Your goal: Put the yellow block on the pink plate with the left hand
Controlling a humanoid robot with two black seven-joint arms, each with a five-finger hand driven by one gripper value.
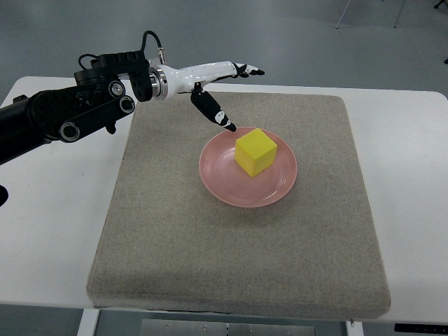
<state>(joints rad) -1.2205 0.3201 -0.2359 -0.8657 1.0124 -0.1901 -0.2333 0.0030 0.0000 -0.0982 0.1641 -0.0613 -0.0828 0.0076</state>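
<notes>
A yellow block (255, 150) sits on the pink plate (224, 175), toward its far side. The plate rests on a grey mat (238, 259). My left hand (222, 87) comes in from the left edge on a black arm and hovers over the mat's far left part, just left of and behind the plate. Its fingers (245, 69) are spread and hold nothing. The thumb tip (227, 124) points down near the plate's rim, apart from the block. The right arm does not show.
The mat lies on a white table (63, 210) with bare margins left and right. The table's near edge runs along the bottom. Grey floor and chair legs (343, 14) show beyond the far edge.
</notes>
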